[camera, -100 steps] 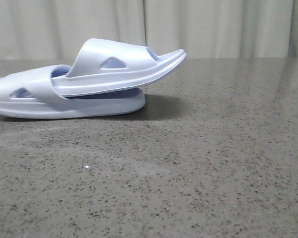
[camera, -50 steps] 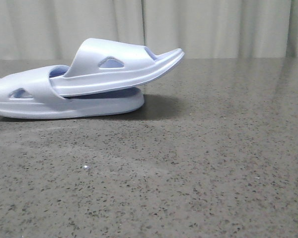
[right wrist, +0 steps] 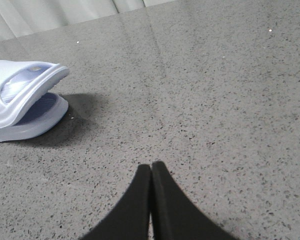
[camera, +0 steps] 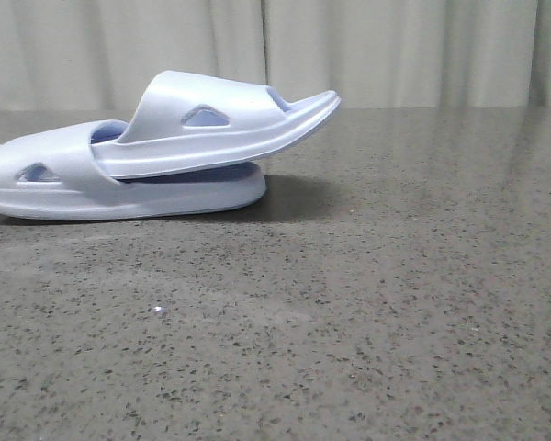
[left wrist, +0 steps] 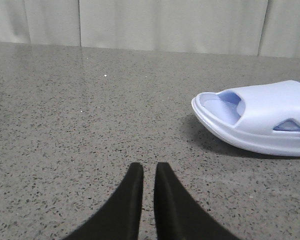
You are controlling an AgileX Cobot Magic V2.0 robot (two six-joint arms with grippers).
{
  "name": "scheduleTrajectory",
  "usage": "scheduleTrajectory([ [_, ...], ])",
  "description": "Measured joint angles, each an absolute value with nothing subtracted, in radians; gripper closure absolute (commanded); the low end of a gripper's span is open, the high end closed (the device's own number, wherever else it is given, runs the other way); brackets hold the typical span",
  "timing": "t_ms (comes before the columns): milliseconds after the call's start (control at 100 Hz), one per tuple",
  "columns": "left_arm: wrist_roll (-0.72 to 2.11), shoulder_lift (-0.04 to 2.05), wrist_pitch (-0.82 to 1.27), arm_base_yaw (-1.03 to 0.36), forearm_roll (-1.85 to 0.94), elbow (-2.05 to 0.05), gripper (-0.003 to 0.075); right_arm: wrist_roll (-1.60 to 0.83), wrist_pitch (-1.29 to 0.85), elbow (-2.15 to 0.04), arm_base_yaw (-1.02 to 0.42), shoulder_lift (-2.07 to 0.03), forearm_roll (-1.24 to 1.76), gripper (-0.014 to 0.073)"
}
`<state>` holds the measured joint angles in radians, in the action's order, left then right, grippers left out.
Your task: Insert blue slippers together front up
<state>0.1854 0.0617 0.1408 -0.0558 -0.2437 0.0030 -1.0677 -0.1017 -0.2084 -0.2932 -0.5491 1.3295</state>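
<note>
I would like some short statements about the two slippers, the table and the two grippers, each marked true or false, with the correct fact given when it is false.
1. The upper slipper has its rear end tucked under the strap of the lower slipper. True.
2. The two slippers lie apart on the table. False: they are nested together and touch.
3. The toe of the upper slipper tilts upward, clear of the table. True.
4. The left gripper is holding a slipper. False: its fingers are nearly together with nothing between them, away from the slippers.
5. The right gripper is wide open. False: its fingers are closed together, holding nothing.
</note>
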Motion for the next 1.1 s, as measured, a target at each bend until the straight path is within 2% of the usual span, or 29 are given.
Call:
scheduleTrajectory([
  [360, 0.185, 0.062, 0.141, -0.056, -0.244, 0.003, 0.0705, -1.068, -0.091, -0.208, -0.293, -0.549, 1.327, 0.0683],
  [470, 0.185, 0.062, 0.141, -0.056, -0.244, 0.003, 0.0705, -1.044, -0.037, -0.208, -0.293, -0.542, 1.238, 0.0683],
  [540, 0.185, 0.062, 0.143, -0.056, -0.244, 0.003, 0.0705, -0.929, 0.000, -0.208, -0.291, -0.524, 1.067, 0.0683],
  [790, 0.185, 0.062, 0.143, -0.056, -0.244, 0.003, 0.0705, -0.252, 0.000, -0.171, -0.184, -0.435, 0.215, 0.0683],
  [900, 0.185, 0.062, 0.143, -0.056, -0.244, 0.003, 0.0705, -0.146, -0.020, -0.108, -0.128, -0.352, 0.093, 0.0683],
  [1100, 0.185, 0.062, 0.143, -0.056, -0.244, 0.003, 0.0705, -0.115, -0.041, 0.010, -0.033, -0.185, 0.051, 0.0683],
])
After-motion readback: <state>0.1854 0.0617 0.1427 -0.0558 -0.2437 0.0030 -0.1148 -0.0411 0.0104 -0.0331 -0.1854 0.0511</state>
